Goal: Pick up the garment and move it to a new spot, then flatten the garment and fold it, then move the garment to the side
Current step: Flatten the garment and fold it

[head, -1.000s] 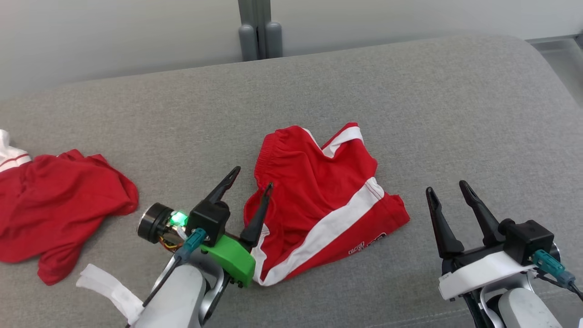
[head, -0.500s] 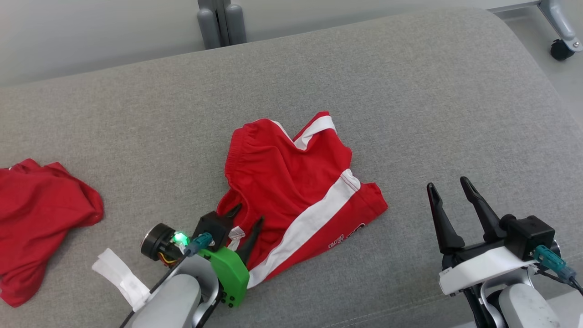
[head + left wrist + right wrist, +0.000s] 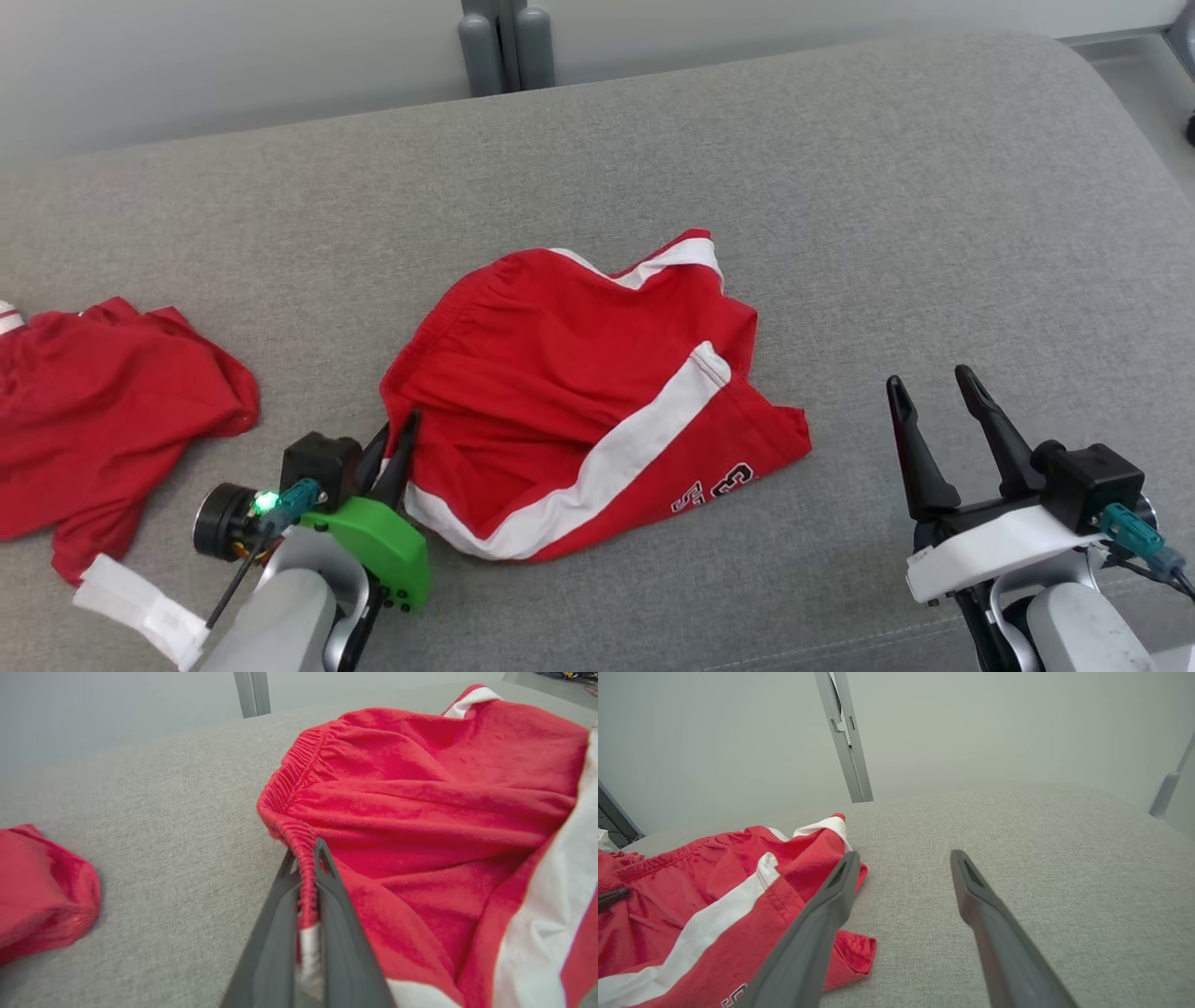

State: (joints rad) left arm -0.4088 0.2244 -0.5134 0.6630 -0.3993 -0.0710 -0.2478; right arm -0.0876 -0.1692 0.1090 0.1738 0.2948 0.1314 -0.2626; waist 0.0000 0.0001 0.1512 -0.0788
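Now left claw (image 3: 400, 427) clamps the shorts (image 3: 560, 392) at the elastic waistband (image 3: 299, 772), a sound hold. Cloth looks light and limp and will sag. Right of the shorts, right claw (image 3: 929, 378) gapes wide, empty.

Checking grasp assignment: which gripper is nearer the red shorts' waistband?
Left. The left gripper is shut on the waistband; the right gripper hangs open, clear of the red shorts' opposite side.

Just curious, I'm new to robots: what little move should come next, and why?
Probably open the left hand and let go: it has now pulled out the waistband of the red shorts, which lie rumpled on the grey cushion.
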